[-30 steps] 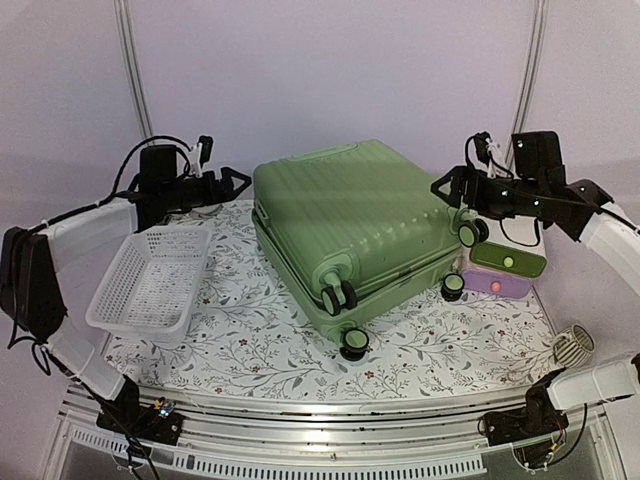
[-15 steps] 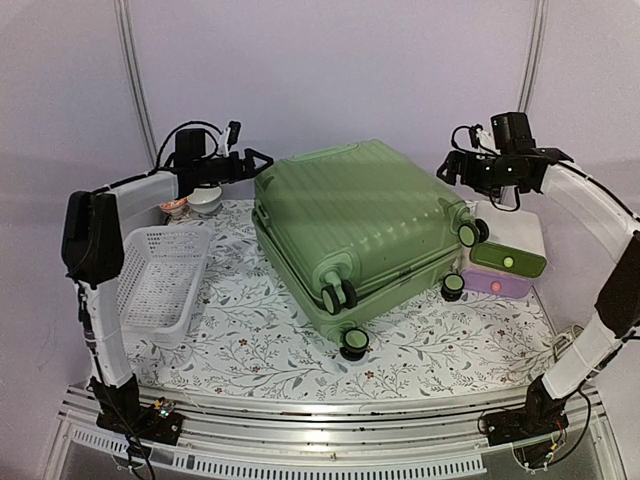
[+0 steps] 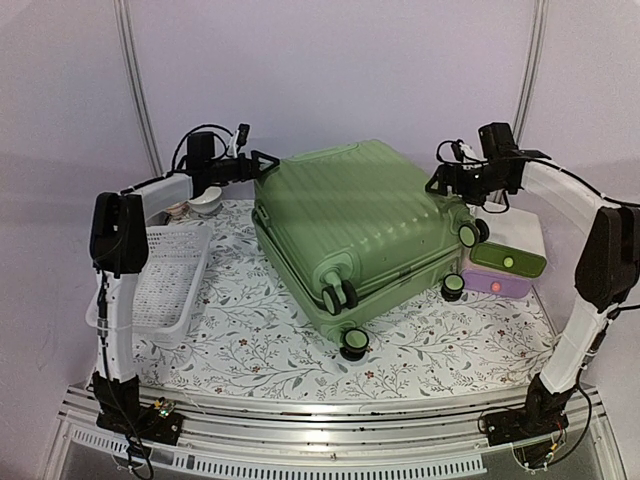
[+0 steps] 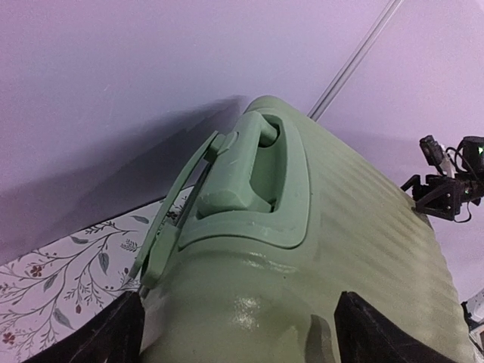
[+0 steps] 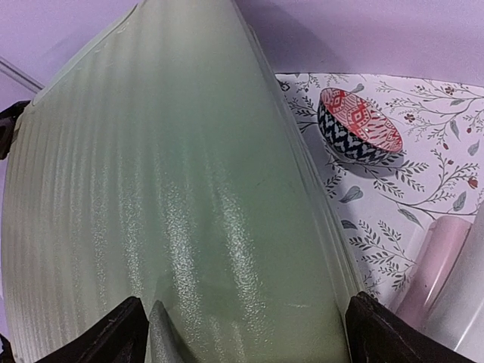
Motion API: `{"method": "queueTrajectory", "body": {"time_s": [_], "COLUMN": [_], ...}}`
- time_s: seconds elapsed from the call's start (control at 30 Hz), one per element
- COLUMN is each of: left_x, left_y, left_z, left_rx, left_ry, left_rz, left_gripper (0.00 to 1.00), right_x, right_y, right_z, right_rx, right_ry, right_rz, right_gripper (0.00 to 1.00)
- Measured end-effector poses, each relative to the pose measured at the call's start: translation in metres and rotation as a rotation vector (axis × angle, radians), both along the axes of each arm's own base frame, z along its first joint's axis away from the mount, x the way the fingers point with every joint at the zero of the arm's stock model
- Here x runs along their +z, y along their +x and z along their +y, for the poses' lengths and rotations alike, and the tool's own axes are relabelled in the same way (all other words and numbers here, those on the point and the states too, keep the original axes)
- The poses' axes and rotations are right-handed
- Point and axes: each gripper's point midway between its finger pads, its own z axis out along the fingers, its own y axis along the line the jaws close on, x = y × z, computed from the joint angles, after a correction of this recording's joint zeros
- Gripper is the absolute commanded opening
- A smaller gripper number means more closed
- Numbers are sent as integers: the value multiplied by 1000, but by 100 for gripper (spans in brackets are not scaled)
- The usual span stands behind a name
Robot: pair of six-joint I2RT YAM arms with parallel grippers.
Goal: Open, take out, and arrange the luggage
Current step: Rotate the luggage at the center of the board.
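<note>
The luggage (image 3: pixel 350 225) is a large light-green ribbed suitcase lying closed on the floral table, black wheels toward me. My left gripper (image 3: pixel 264 164) is open at its back left corner, fingers spread either side of the shell just below the green handle (image 4: pixel 261 170). My right gripper (image 3: pixel 436 184) is open at the suitcase's right back corner, fingers straddling the ribbed shell (image 5: pixel 189 227). Neither gripper holds anything. The suitcase fills both wrist views.
A white perforated basket (image 3: pixel 160 275) lies at the left. A white-green-purple box (image 3: pixel 505 260) stands at the right beside the suitcase. A patterned bowl (image 5: pixel 357 127) sits behind the suitcase and a white bowl (image 3: pixel 205 200) at back left. A pink cylinder (image 5: pixel 431 265) lies at right.
Both arms have swung toward the back and inward. The left gripper came in to the suitcase's back left corner, the right gripper to its right back corner. The suitcase has not moved.
</note>
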Motion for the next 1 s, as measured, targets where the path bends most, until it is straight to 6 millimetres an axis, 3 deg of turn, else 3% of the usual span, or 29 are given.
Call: {"method": "queueTrajectory", "body": {"time_s": [0.17, 0.3, 0.53, 0.7, 1.0], "left_x": [-3, -8, -5, -6, -4], "left_y": [-2, -16, -86, -142, -203], "left_z": [2, 7, 30, 51, 71], "left_rx": [-27, -32, 0, 65, 168], "left_ry": [-9, -7, 9, 34, 85], "left_rz": [-5, -14, 5, 36, 69], "left_gripper": [83, 82, 82, 83, 88], "right_x": [-2, -4, -3, -2, 15], "right_y": [-2, -4, -4, -10, -24], "right_z": [8, 13, 26, 49, 73], "right_rx": [68, 102, 144, 197, 142], "right_ry": [15, -12, -37, -58, -117], "right_rz": [-18, -35, -68, -97, -147], "right_gripper": [92, 91, 91, 91, 93]}}
